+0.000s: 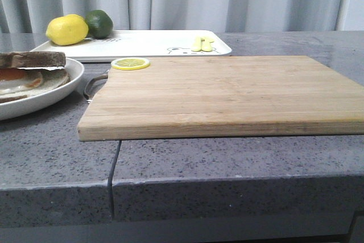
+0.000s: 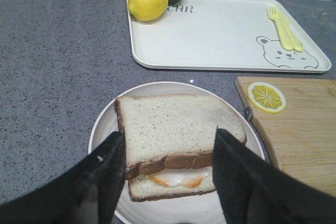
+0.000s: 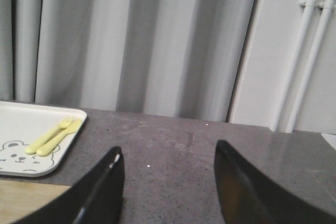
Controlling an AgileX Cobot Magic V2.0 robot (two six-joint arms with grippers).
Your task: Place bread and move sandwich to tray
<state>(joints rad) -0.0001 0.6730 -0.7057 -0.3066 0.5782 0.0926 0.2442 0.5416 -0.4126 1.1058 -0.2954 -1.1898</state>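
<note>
The bread point(image 2: 173, 124), a white slice with a brown crust, lies on top of the egg-topped slice point(image 2: 178, 178); together they make the sandwich on its round white plate point(image 2: 103, 124). The front view has this plate point(image 1: 60, 89) at the far left with the bread point(image 1: 34, 59) uppermost. My left gripper point(image 2: 168, 132) is open above the plate, its fingers still clear of the bread. The white tray point(image 2: 220, 30) with the bear drawing lies beyond the plate. My right gripper point(image 3: 167, 147) is open over bare countertop and holds nothing. Neither gripper appears in the front view.
A wooden cutting board point(image 1: 227, 92) fills the middle, with a lemon slice point(image 1: 130, 63) on its far left corner. On the tray point(image 1: 148, 44) are two lemons point(image 1: 66, 29), a lime point(image 1: 99, 23) and yellow-green cutlery point(image 1: 203, 44). Curtains hang behind the counter.
</note>
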